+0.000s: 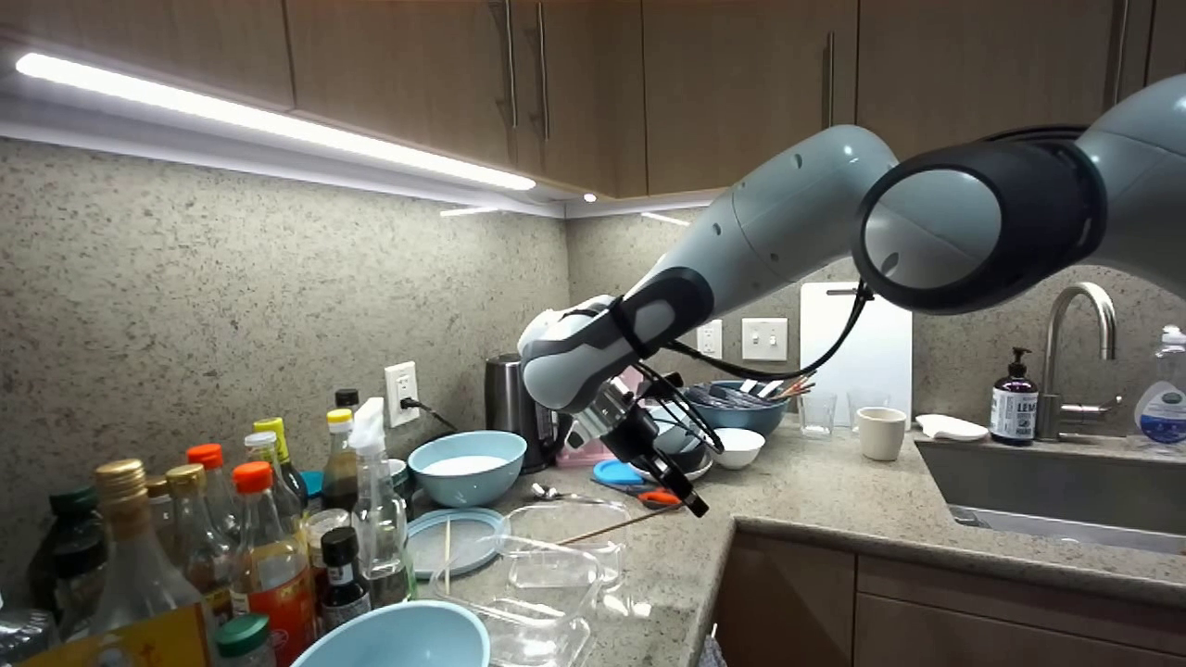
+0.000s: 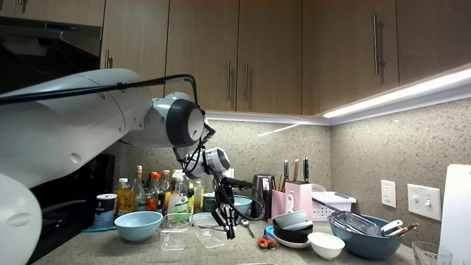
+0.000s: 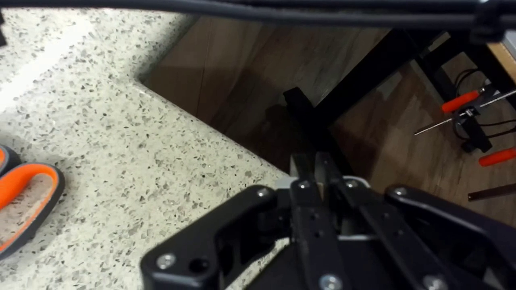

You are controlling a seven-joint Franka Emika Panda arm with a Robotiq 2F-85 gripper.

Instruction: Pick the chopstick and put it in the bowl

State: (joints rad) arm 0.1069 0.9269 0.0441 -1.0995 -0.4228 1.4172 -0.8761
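Gripper (image 1: 696,506) nearly closed, apparently pinching the chopstick (image 1: 611,526) by one end (tan sliver between fingers, wrist view). Its long axis runs back, aimed between front bowl (image 1: 398,639) and rear bowl (image 1: 466,485). Another, paler stick (image 1: 447,556) crosses the lid (image 1: 482,548).

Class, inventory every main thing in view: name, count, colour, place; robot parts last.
bottles: many, mixed, by wall and sink
kettle: one, silver, by wall
bowls: two, light blue, by kettle and bottles
disc: one, blue, near bottles
pale chopstick: one, pale, over disc
brown chopstick: one, brown, end at gripper
containers: two or more, clear, beside disc
scissors: one, orange, on counter
small bowls: several, mixed, near scissors
utensils: several, mixed, in large blue bowl
knife block: one, pink, near kettle
cup: one, cream, near sink
board: one, white, against wall
cabinets: several, brown, overhead
arm: one, mostly white, above counter
gripper: one, black, above counter, apparently gripping brown chopstick
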